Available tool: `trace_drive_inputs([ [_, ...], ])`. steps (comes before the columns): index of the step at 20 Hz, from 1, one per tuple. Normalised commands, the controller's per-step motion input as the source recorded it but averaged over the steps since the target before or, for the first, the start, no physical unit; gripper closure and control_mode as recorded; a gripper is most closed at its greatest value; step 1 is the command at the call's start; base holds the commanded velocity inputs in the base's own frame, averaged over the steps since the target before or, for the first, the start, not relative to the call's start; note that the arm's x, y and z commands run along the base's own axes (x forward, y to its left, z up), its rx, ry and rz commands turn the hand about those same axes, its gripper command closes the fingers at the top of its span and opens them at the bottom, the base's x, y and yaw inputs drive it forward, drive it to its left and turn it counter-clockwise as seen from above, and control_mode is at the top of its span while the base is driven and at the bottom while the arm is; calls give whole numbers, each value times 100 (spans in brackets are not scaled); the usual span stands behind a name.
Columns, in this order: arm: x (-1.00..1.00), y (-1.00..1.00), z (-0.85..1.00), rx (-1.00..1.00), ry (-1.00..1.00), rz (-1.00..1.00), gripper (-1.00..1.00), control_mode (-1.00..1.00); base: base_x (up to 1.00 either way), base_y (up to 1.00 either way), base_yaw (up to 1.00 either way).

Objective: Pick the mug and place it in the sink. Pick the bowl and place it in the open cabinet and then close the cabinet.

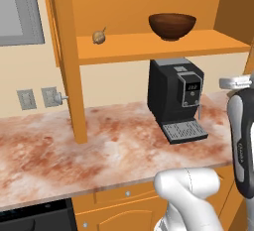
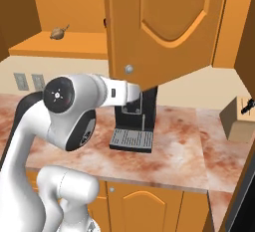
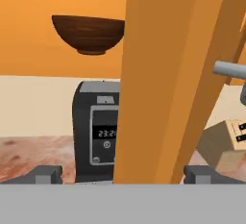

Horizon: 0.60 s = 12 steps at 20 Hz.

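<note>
Two fingertips [image 3: 48, 174] stand spread wide, holding nothing, either side of the open door's [image 3: 158, 79] edge. Push that door broadside and steadily to shut the cabinet [image 1: 149, 46]; beyond it the bowl [image 3: 89, 33] sits on the shelf.

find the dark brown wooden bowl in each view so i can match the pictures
Left base view: dark brown wooden bowl upper centre-right, on the orange cabinet shelf, above the black coffee machine.
Right base view: not seen here.
Hand view: upper left, beside the open orange door.
Shared landmark: the coffee machine.
</note>
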Motion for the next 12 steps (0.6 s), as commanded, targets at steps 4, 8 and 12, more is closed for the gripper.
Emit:
trace_drive_inputs([
  [4, 52, 6, 0, 0, 0, 6, -100, -100, 0, 0, 0],
  [8, 53, 12, 0, 0, 1, 0, -100, -100, 0, 0, 0],
  [12, 51, 9, 0, 0, 0, 0, -100, -100, 0, 0, 0],
])
